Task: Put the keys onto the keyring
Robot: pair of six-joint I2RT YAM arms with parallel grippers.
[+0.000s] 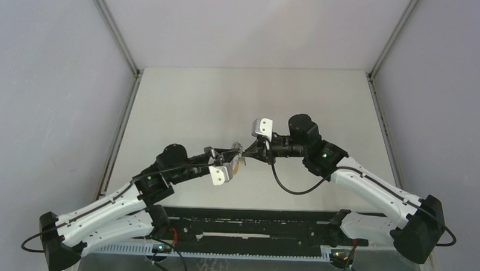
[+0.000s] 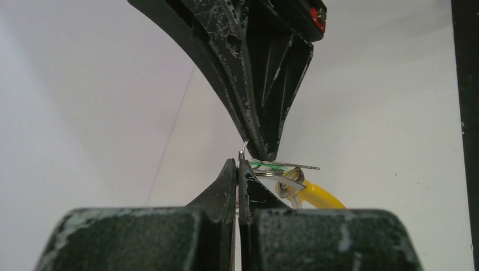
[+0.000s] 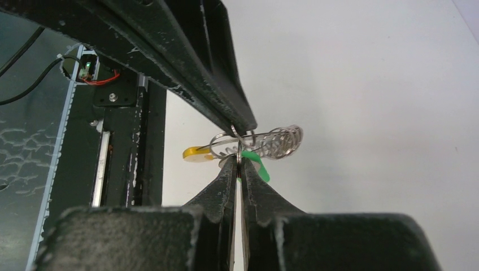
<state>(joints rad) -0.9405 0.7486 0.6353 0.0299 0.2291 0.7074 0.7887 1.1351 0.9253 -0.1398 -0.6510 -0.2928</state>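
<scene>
Keyring [image 3: 277, 141] in closed left gripper [image 2: 237, 165], green key [image 3: 258, 167] in closed right gripper [image 3: 239, 164], aloft, tip-to-tip.

- The left claw [image 2: 238, 165] and right claw [image 3: 240, 161] meet tip to tip at mid-frame in the top view, both pinched shut, with no gap between them.
- The keyring [image 3: 279, 141] and keys [image 3: 195, 153] hang at that meeting point, crowding the space just under the tips.
- Bare tabletop [image 1: 239, 93] fills the upper half of the top view, open up to the back wall [image 1: 253, 27].
- A black cable [image 1: 290, 184] loops low, right of centre.
- A black rail [image 1: 252, 232] bars the bottom edge.
</scene>
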